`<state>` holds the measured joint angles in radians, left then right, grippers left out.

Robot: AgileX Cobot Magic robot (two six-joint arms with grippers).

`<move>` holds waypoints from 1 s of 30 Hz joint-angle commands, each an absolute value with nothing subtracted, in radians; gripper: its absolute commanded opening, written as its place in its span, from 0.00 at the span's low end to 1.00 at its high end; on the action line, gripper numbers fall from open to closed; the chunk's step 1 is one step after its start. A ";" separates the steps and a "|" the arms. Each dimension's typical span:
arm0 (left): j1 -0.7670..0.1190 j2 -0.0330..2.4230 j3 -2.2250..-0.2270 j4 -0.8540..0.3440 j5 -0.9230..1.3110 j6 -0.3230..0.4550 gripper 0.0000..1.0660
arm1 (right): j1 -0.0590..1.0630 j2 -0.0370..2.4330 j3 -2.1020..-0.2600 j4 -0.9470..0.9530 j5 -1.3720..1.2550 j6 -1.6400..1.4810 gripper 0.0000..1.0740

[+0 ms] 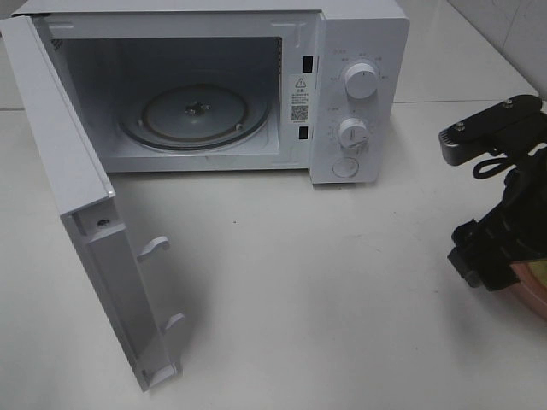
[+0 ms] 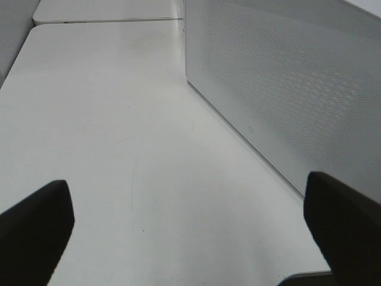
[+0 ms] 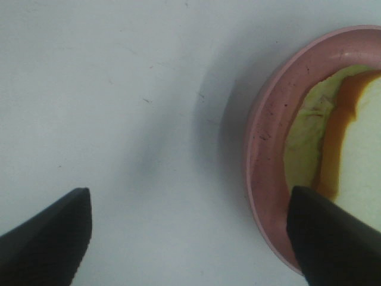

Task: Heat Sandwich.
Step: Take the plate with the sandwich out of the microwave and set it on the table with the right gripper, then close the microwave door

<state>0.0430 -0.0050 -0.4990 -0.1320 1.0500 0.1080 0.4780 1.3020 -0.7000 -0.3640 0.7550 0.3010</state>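
Observation:
The sandwich (image 3: 351, 149), white bread with tan crust and pale green lettuce, lies on a round pink plate (image 3: 265, 149) on the white table. In the exterior high view only a sliver of the plate (image 1: 536, 295) shows at the right edge, under my right arm (image 1: 504, 231). My right gripper (image 3: 190, 238) is open and empty just above the table, with one fingertip (image 3: 333, 238) over the plate's rim and the other out over bare table. My left gripper (image 2: 184, 238) is open and empty, low over the table beside the microwave door's outer face (image 2: 286, 83).
The white microwave (image 1: 359, 94) stands at the back with its door (image 1: 77, 196) swung fully open to the left. A glass turntable (image 1: 195, 115) lies inside. Two knobs (image 1: 359, 81) are on its right panel.

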 commanded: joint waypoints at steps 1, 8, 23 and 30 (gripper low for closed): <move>0.048 -0.025 -0.494 -0.133 1.038 0.102 0.97 | 0.480 1.217 -0.701 -0.292 0.798 0.216 0.78; 0.048 -0.025 -0.494 -0.133 1.038 0.102 0.97 | 0.480 1.055 -0.701 -0.165 0.873 0.114 0.77; 0.048 -0.025 -0.494 -0.133 1.038 0.102 0.97 | 0.480 0.703 -0.701 -0.126 1.064 0.060 0.74; 0.048 -0.025 -0.494 -0.133 1.038 0.102 0.97 | 0.460 0.505 -0.686 -0.117 1.082 0.066 0.73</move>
<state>0.0430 -0.0050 -0.4990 -0.1320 1.0500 0.1080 0.4720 0.5410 -0.6960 -0.1280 1.0660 0.0710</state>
